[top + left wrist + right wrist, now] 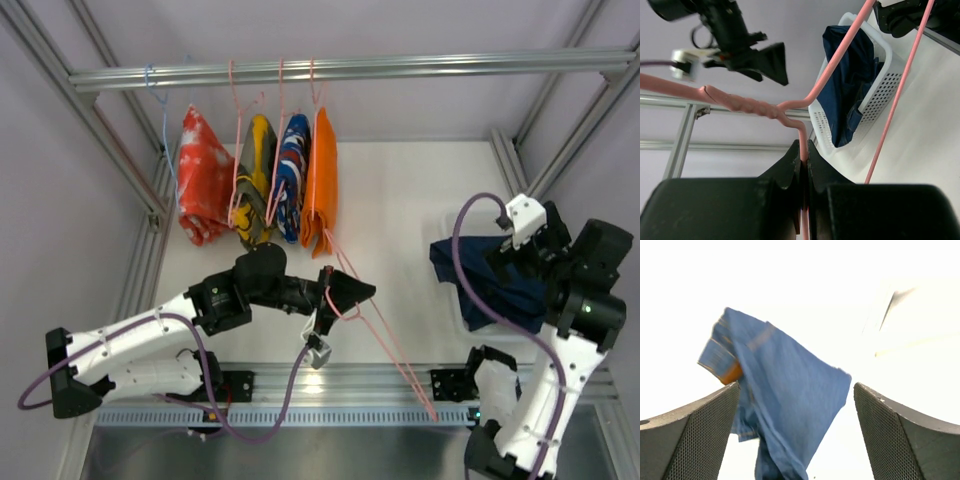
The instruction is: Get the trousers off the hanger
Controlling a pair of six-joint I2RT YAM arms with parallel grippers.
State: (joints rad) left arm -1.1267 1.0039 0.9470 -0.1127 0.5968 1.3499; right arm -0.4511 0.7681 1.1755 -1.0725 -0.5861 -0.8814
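- Left claw [803,149] is clamped fully shut on the neck of the pink hanger [392,352], just below the twisted wire. The frame slants from the claw toward the near edge of the counter [400,230].
- Right claw [796,390] is spread wide and grips nothing.
- Trousers [785,405] are directly below the right claw, seen between its fingers, bunched in the white basket [885,92]. They're off the hanger, well right of the left claw.
- Beyond the left claw, the orange garment [322,185] and others hang on the rail [400,70].
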